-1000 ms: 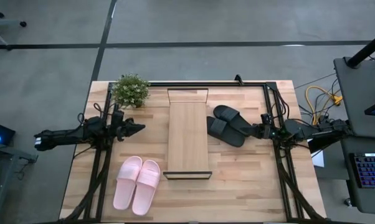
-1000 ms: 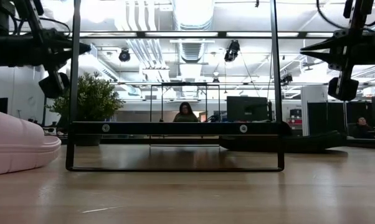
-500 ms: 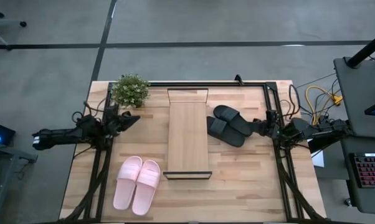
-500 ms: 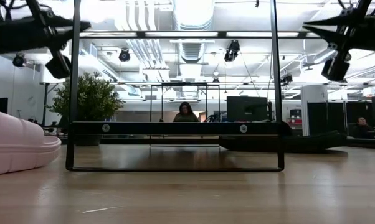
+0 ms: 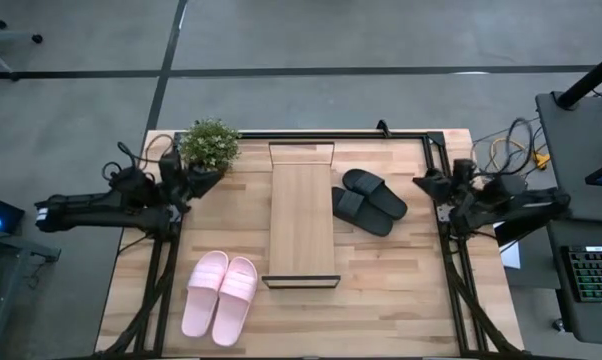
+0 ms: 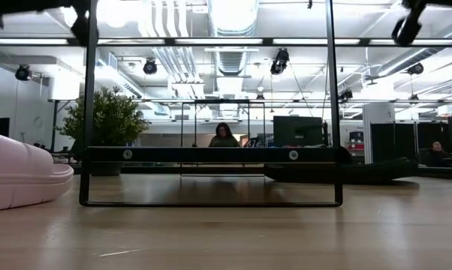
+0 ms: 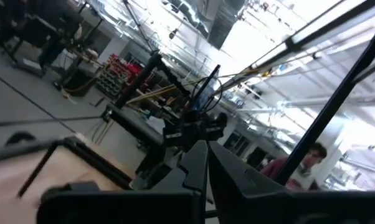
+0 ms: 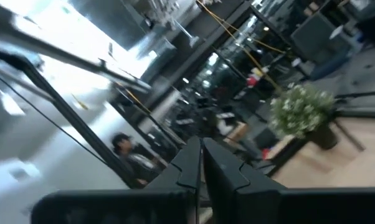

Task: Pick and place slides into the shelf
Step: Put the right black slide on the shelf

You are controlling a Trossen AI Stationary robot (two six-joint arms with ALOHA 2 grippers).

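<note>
the shelf [image 5: 302, 212] runs down the table's middle, splitting it into two lanes. left lane: potted plant [image 5: 209, 146] at the far corner, pink slides [image 5: 220, 296] near the front, bare wood between them. right lane: black slides [image 5: 369, 200] just beside the shelf, open wood nearer the front.

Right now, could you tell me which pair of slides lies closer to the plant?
The pink pair, left of the shelf, near the table's front edge. The black pair lies right of the shelf, level with its far half.
</note>
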